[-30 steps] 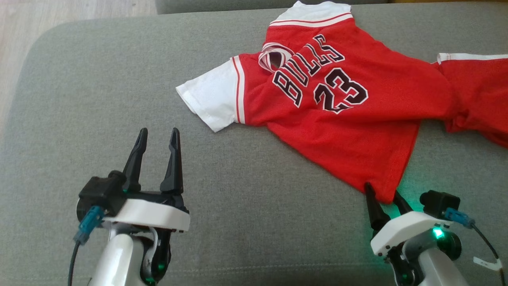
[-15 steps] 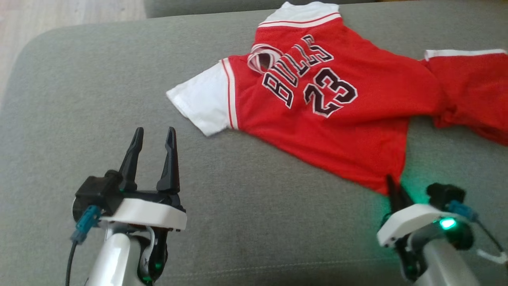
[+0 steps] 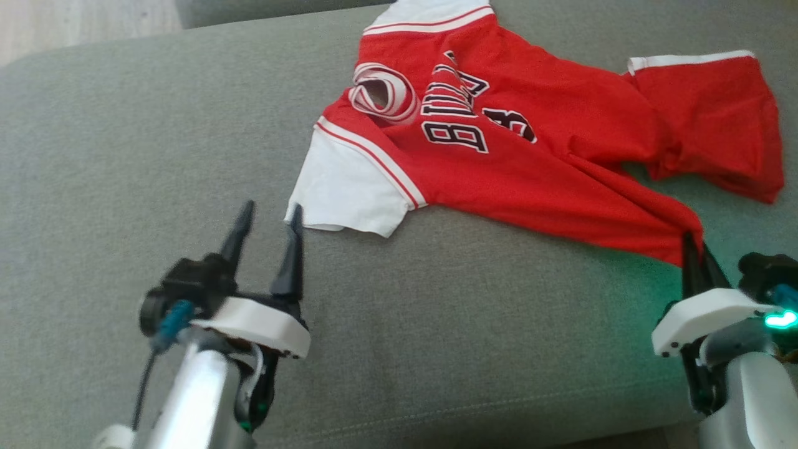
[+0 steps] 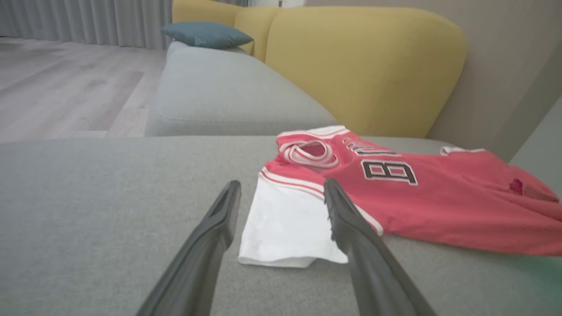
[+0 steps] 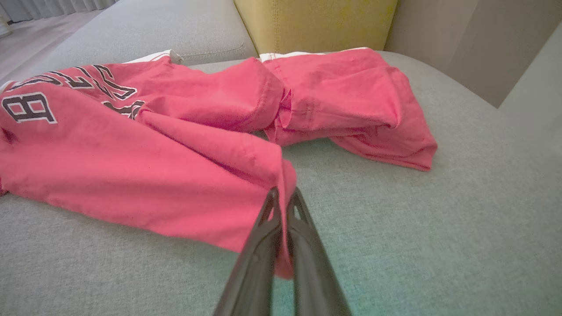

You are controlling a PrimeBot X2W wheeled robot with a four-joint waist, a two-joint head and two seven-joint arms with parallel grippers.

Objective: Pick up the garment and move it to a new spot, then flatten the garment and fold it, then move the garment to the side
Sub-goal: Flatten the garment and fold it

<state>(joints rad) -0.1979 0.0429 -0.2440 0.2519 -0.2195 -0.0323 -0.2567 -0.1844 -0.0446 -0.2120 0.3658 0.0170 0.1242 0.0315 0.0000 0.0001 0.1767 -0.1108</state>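
Clamps right end effector on jersey hem corner for lifting; poises left end effector, spread wide, beside white sleeve, likely to grip.

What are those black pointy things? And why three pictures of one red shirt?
Those are a robot's two hands, each with two long dark fingers. One picture comes from a camera on its head, looking down; the others from cameras on its wrists, looking along the fingers. A red jersey lies rumpled on a grey sofa cushion. The right hand is pinched shut on the jersey's near corner. The left hand is open close to the white sleeve, holding nothing.
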